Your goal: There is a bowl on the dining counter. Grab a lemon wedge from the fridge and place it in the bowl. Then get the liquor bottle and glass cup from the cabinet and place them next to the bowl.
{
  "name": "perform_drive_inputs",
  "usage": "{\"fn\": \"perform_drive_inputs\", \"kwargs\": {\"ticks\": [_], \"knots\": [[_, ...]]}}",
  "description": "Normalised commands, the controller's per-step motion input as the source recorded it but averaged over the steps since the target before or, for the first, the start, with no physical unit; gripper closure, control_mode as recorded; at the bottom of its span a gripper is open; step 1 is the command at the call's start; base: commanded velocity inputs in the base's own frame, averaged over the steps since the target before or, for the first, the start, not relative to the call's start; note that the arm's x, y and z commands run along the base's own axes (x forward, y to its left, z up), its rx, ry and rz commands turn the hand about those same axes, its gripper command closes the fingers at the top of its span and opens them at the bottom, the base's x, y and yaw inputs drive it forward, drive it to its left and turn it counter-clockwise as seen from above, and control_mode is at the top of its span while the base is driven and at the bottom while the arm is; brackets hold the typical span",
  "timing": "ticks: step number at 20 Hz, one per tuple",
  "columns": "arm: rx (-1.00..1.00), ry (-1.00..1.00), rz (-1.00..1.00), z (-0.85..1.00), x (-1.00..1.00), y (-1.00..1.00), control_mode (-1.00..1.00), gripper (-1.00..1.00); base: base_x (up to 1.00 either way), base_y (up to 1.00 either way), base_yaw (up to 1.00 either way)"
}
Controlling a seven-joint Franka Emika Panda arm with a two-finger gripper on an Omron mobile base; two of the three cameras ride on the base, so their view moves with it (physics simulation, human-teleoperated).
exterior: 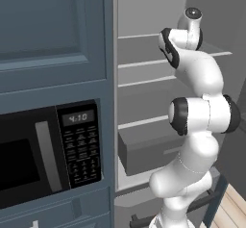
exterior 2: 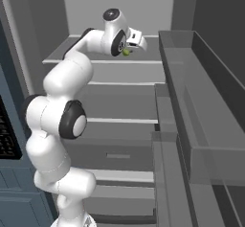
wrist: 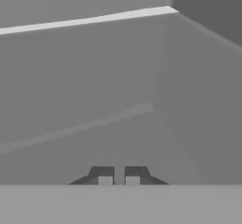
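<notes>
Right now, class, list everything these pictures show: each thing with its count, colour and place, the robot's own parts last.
fridge: one, grey, open ahead of the robot, shelves and a drawer inside.
door bins: grey, on the open fridge door at the right of the right base view.
lemon wedge: one, yellow-green, above the top shelf, at the gripper.
microwave: one, black, left of the fridge, set among blue cabinets.
cabinets: dark blue, above and below the microwave.
arm: one, white with dark joints, reaching into the fridge.
gripper: one, nearly shut, fingertips dark.

Arm rises at right before the open fridge; microwave sits lower left under a blue cabinet.
</notes>
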Motion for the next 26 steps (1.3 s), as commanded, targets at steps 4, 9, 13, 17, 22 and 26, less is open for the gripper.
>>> {"fn": "perform_drive_inputs", "kwargs": {"ticks": [4,9,13,17,22,26], "knots": [[0.00,0.00,-0.05,-0.40,-0.23,0.00,-1.00,1.00,0.00,0.00,0.00],[0.00,0.02,-0.07,-0.44,-0.27,0.00,-1.00,1.00,0.00,0.00,0.00],[0.00,0.00,-0.04,-0.12,-0.21,0.00,-1.00,1.00,0.00,0.00,0.00],[0.00,-0.10,0.00,0.01,-0.45,0.00,-1.00,1.00,0.00,0.00,0.00],[0.00,-0.14,0.00,0.14,-0.89,0.17,-1.00,1.00,0.00,0.00,0.00],[0.00,-0.10,0.00,0.19,-1.00,0.41,-1.00,1.00,0.00,0.00,0.00]]}}
